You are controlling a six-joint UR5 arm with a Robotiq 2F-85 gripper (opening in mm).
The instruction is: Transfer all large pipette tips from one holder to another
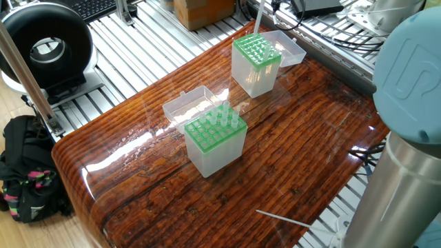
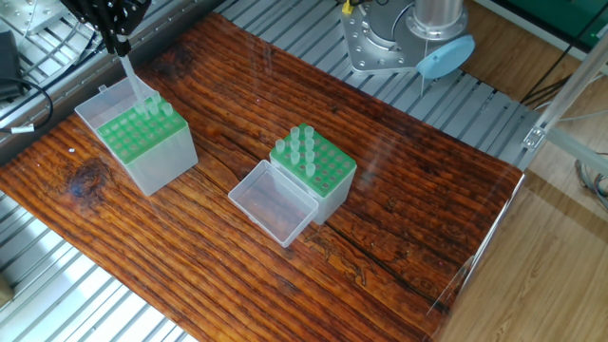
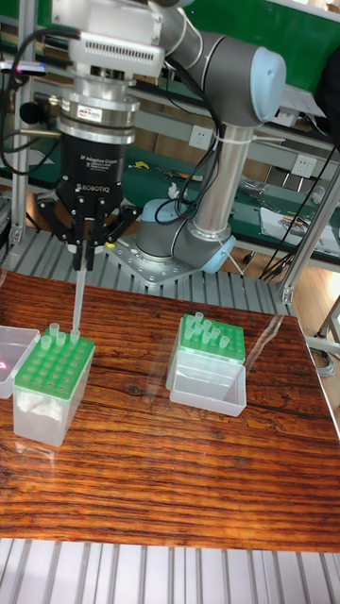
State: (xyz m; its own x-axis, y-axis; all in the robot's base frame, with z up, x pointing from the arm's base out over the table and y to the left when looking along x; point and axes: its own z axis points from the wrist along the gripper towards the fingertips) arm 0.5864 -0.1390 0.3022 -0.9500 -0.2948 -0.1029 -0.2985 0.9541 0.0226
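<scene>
My gripper hangs over the back edge of the left green-topped holder, shut on one large pipette tip that points down, slightly tilted. The tip's lower end sits at the holder's back row, beside a few tips standing there; whether it is in a hole I cannot tell. In the other fixed view the gripper and held tip are at the top left, above that holder. The second holder stands mid-table with several tips in its back rows.
Each holder has a clear lid folded open beside it, one lid in front of the middle holder. The robot's base stands at the far edge on the slatted metal frame. Dark wood table lies around the holders.
</scene>
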